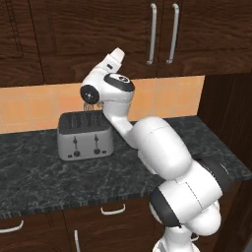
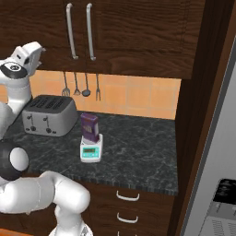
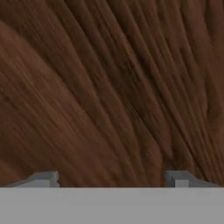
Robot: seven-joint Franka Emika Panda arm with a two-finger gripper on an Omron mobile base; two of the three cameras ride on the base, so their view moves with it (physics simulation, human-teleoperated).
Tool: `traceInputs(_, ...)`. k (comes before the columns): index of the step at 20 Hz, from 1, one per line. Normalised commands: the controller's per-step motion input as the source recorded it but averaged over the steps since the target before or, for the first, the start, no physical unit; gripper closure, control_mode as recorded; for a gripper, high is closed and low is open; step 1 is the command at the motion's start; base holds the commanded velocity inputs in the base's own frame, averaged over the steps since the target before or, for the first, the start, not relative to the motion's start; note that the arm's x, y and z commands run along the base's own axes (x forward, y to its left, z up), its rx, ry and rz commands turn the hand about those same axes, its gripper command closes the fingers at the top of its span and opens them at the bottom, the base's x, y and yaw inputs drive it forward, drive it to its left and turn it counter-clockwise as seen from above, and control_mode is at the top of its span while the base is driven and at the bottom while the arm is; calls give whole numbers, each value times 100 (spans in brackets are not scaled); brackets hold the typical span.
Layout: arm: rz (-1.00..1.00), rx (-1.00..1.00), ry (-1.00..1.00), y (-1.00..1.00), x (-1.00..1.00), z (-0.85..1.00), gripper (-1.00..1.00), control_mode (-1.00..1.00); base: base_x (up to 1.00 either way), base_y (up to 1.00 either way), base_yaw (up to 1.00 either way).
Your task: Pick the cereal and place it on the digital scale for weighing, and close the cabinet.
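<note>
Standing upright on the one digital scale [image 2: 91, 151] is the single cereal [image 2: 89, 127] box, just right of the lone toaster [image 2: 48, 114]. The cabinet [image 2: 133, 32] above the toaster is showing two closed doors. The gripper [image 3: 112, 179] is facing its wood, fingers spread wide, holding nothing.

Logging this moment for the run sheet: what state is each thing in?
cereal: upright, standing on the digital scale.
digital scale: on the counter, loaded with the box.
cabinet: doors shut.
gripper: jaws apart, empty, facing the wood of the cabinet.
toaster: on the counter, slots empty.
</note>
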Motion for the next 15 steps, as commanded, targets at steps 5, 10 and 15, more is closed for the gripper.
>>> traceInputs(5, 9, 6, 0, -11, 87, 5, -100, -100, 0, 0, 0)
traceInputs(10, 6, 2, -1, -8, 93, 0, -100, -100, 0, 0, 0)
traceInputs(15, 5, 8, 0, -28, 78, 14, -100, -100, 0, 0, 0)
